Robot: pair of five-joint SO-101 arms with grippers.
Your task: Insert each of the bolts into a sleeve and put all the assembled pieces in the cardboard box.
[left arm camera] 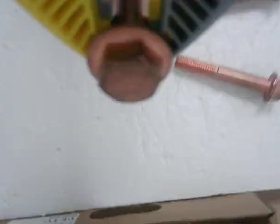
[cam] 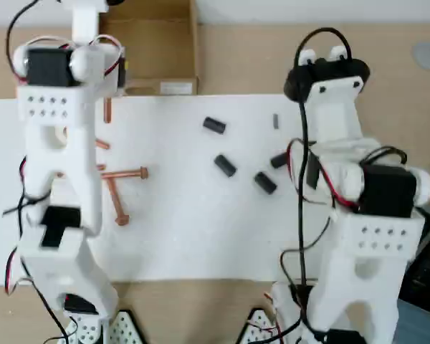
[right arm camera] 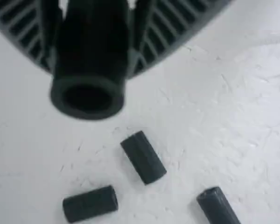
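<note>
The left gripper (left arm camera: 130, 11) is closed on a copper-coloured hex-head metal bolt (left arm camera: 129, 63). It clamps the shank between a yellow finger and a grey one, with the bolt's head turned toward the wrist camera. A second copper bolt (left arm camera: 228, 77) lies flat near it on the white sheet (cam: 186, 236) spread over the counter (cam: 272, 61). More copper bolts (cam: 125, 173) lie scattered near the sheet's left edge. The right gripper (right arm camera: 91, 18) grips a black cylindrical sleeve (right arm camera: 88, 70), its open bore facing the camera. Several loose black sleeves (right arm camera: 143, 156) lie apart on the sheet beneath it, right of the middle. The brown cardboard box (cam: 158, 50) sits open at the counter's far edge, against the sheet's far edge toward the left.
</note>
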